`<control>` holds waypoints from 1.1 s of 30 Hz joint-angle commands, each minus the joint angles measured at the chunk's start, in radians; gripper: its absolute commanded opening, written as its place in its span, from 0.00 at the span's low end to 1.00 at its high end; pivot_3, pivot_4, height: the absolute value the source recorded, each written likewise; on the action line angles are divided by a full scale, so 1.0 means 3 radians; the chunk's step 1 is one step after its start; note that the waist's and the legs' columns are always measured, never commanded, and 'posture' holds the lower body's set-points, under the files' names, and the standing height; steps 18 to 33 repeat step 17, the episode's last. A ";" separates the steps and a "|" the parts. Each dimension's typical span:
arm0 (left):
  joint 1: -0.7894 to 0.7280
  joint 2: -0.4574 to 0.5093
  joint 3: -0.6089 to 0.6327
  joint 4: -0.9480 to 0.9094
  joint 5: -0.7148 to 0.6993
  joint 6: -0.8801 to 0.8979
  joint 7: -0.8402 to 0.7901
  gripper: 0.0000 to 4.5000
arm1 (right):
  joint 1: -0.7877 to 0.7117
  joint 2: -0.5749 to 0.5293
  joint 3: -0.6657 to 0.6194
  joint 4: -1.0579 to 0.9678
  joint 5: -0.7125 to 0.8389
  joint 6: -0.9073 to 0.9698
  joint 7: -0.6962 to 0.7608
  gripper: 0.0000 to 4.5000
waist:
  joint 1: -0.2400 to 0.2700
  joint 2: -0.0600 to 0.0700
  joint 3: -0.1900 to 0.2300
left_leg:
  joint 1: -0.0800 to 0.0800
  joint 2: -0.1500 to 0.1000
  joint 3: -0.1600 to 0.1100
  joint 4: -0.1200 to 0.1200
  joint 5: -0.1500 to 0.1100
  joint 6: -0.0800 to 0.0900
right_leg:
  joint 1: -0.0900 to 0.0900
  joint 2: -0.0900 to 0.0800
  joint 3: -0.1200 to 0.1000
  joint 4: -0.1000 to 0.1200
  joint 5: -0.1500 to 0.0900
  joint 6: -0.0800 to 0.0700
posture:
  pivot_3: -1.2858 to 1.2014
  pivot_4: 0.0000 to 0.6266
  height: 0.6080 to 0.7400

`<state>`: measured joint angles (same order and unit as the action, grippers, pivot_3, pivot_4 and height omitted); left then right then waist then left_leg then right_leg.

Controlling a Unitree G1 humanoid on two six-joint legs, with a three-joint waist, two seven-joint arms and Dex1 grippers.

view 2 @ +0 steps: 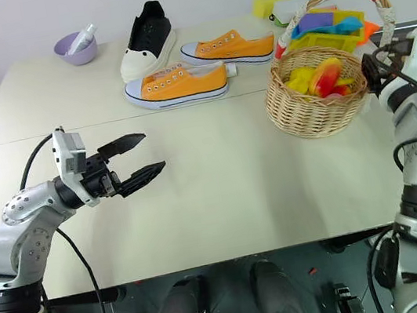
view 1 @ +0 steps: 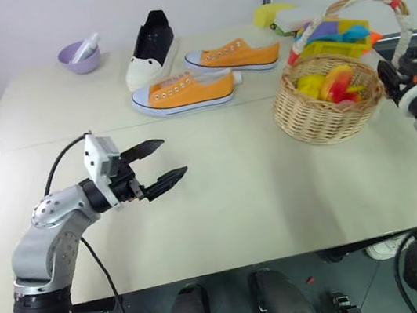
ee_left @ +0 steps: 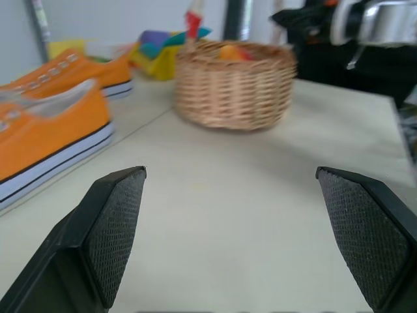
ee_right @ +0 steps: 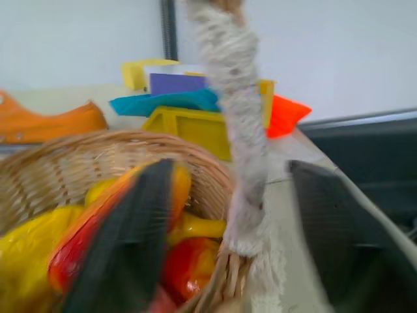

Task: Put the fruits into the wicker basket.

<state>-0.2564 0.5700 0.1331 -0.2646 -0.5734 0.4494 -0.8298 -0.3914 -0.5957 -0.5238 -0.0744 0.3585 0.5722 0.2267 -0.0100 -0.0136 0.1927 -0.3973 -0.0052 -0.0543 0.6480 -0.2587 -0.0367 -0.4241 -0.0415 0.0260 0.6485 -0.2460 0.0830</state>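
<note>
Round tan wicker basket (view 1: 329,105) with its tall white-wrapped handle sits at 2 o'clock on the pale table (view 1: 224,202). An oval red-to-yellow mango (view 1: 337,82) lies inside among yellow fruit; the peach can't be picked out. Right end effector (ee_right: 225,241) is at the rim, fingers spread either side of the handle, gripping nothing. Left end effector (view 1: 158,164) hovers at 9 o'clock, spread, empty. The mango looks smooth, rounded and slip-prone, probably firm: best gripped across its middle.
</note>
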 commanded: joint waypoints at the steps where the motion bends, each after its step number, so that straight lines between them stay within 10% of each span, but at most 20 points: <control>1: 0.0157 0.0000 0.0093 0.0268 0.0352 -0.0253 0.0268 1.00 | 0.0395 -0.0091 -0.0205 -0.0412 0.0159 -0.0236 0.0361 0.72 | -0.0006 0.0000 0.0000 | 0.0000 -0.0001 0.0000 0.0000 0.0000 0.0000 | 0.0001 -0.0001 0.0000 -0.0001 0.0000 0.0000 | 0.52 0.24 0.98; 12: 0.0561 -0.0077 0.0486 0.1177 0.0805 -0.1156 0.0688 1.00 | 0.1675 -0.0042 0.0258 -0.0978 0.0297 -0.0811 0.1472 0.72 | -0.0021 -0.0001 -0.0002 | 0.0030 0.0007 0.0004 0.0000 -0.0001 0.0001 | 0.0028 0.0003 0.0000 -0.0005 -0.0006 -0.0009 | 0.52 0.24 0.98; 33: 0.0671 -0.0131 0.0546 0.1127 0.0782 -0.1245 0.0740 1.00 | 0.1477 0.0167 0.0772 -0.0727 0.0040 -0.1124 0.1425 0.72 | -0.0015 -0.0001 -0.0002 | 0.0031 0.0007 0.0004 0.0001 -0.0001 0.0000 | 0.0031 -0.0001 0.0000 -0.0006 -0.0008 -0.0013 | 0.52 0.24 0.98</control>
